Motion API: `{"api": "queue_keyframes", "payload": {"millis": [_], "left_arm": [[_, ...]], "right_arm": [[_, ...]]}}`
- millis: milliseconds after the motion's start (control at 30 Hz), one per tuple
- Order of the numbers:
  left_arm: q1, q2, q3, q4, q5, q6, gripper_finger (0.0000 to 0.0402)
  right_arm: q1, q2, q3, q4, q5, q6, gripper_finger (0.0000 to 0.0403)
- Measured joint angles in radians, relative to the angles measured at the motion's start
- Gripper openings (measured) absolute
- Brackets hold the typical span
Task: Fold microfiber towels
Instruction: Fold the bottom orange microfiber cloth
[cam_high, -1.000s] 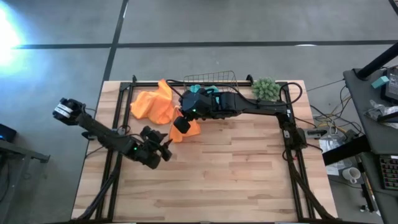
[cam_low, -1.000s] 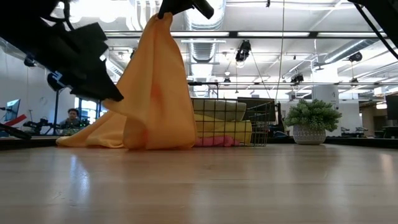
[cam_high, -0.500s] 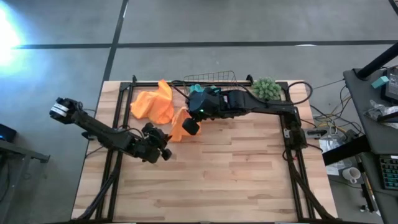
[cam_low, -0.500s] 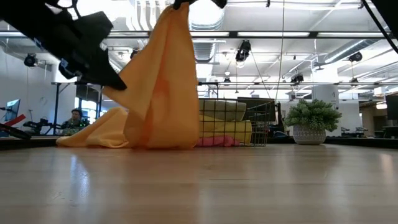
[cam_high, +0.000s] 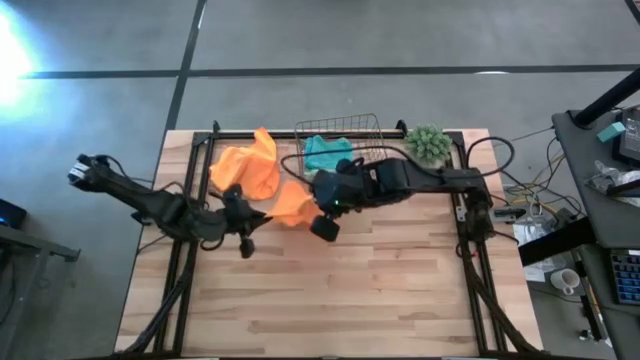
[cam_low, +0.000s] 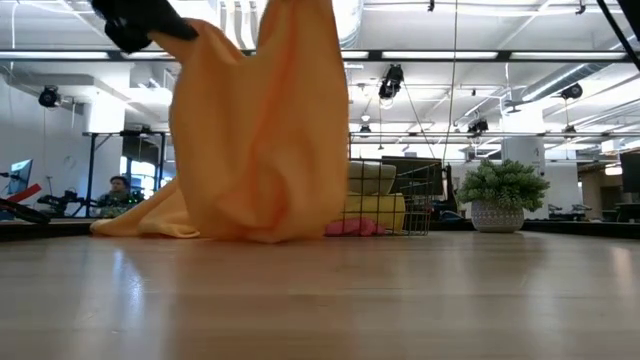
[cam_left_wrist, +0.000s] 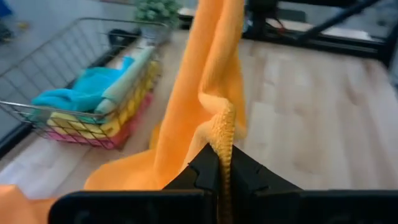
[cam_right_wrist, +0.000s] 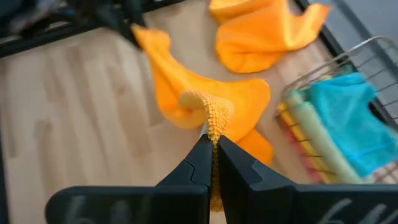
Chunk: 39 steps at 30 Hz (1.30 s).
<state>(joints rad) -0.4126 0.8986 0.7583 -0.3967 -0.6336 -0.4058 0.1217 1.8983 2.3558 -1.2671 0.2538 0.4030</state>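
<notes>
Overhead, both end effectors clamp one orange towel just in front of the wire basket: left end effector on one corner, right end effector on another. Its lower edge is hard to make out; the right arm and the teal towel on top hide most of the basket's other stacked towels.

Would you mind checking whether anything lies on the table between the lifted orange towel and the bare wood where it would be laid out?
Nothing visible does: the orange towel hangs between both tools, with bare table in front.
</notes>
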Motion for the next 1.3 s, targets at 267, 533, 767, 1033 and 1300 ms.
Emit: {"api": "queue_keyframes", "payload": {"millis": [267,533,767,1033,1300], "left_arm": [[-0.001,0.007,0.208,-0.374,0.157,0.004,0.0000],[-0.001,0.041,0.430,-0.603,0.200,0.018,0.0000],[0.000,0.049,0.584,-0.669,0.193,0.102,0.0000],[0.005,0.085,0.716,-0.675,0.043,0.316,0.0000],[0.083,0.150,0.812,-0.674,-0.160,0.564,0.0000]], "right_arm": [[0.097,-0.002,0.000,-0.003,-0.001,0.061,0.0008],[0.168,-0.022,0.000,-0.037,0.000,0.118,0.0008],[0.174,-0.080,0.000,-0.120,0.102,0.129,0.0008],[0.138,-0.161,0.000,-0.117,0.240,0.026,0.0008],[0.026,-0.194,0.000,-0.103,0.359,-0.188,0.0008]]}}
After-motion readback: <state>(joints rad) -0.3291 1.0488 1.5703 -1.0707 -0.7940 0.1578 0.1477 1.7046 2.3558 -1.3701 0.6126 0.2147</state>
